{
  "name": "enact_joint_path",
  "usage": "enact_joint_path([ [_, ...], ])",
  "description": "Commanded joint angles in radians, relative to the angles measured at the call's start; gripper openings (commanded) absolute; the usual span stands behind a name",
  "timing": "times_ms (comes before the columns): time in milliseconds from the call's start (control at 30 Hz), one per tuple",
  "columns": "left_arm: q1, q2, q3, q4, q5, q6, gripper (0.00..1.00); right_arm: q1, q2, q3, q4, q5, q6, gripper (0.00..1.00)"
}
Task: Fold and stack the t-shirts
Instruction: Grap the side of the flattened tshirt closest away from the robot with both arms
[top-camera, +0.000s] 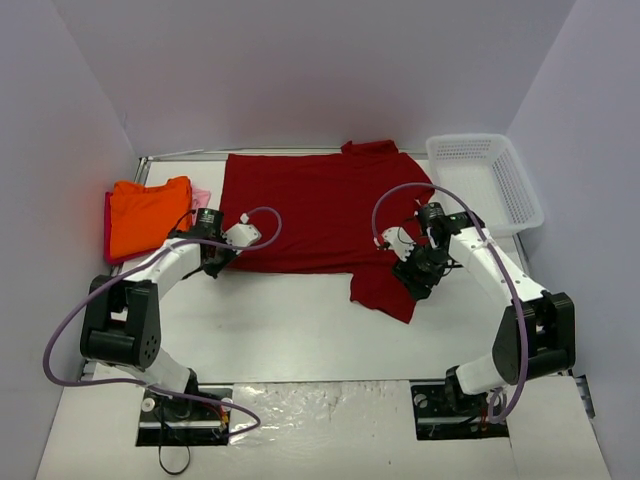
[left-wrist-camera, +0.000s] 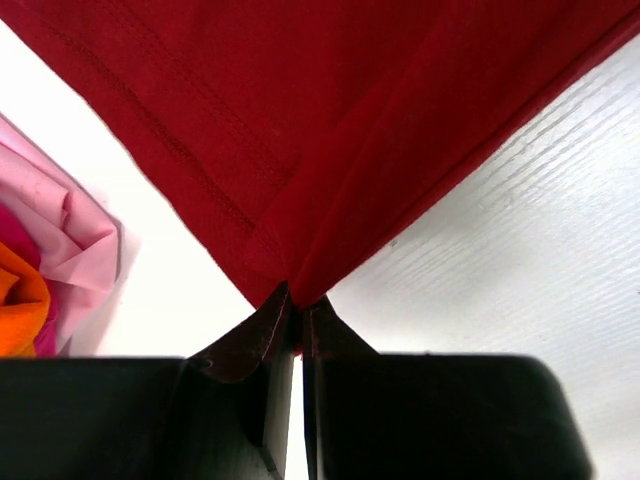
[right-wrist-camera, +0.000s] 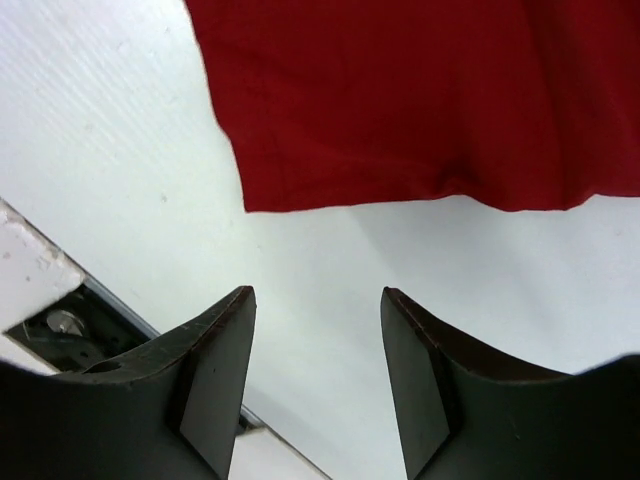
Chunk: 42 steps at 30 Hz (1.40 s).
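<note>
Two tools flank the dark red shirt (top-camera: 310, 215), spread on the bench's (top-camera: 300, 330) far half: we see the left tool (left-wrist-camera: 297, 300) clenched on its near-left corner, the right tool (right-wrist-camera: 315, 292) released beside its near-right flap. Orange shirt, magenta shirt and pink shirt (top-camera: 201, 196) lie at the left edge.

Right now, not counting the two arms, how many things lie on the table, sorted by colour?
dark red t-shirt: 1
orange t-shirt: 1
magenta t-shirt: 1
pale pink t-shirt: 1
white basket: 1
Total: 5
</note>
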Motion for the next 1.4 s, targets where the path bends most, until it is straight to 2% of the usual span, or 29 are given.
enact_joint_path([
  [0,0.008,-0.015,0.042,-0.032,0.04,-0.078,0.02,0.025,-0.019,-0.018,-0.117,0.069,-0.052,0.49],
  [233,0.017,0.011,0.038,-0.03,0.053,-0.113,0.02,0.055,0.014,-0.104,-0.115,0.116,-0.108,0.47],
  [467,0.061,0.041,0.039,-0.029,0.129,-0.162,0.02,0.095,0.053,-0.131,-0.094,0.106,-0.109,0.47],
  [567,0.08,0.057,0.047,-0.043,0.187,-0.176,0.02,0.122,0.084,-0.138,-0.068,0.106,-0.097,0.47],
  [867,0.083,0.102,0.055,-0.052,0.206,-0.18,0.02,0.229,0.193,-0.125,0.015,0.098,-0.023,0.46],
  [1367,0.081,0.085,0.049,-0.056,0.229,-0.176,0.02,0.251,0.305,-0.124,0.13,0.213,0.058,0.45],
])
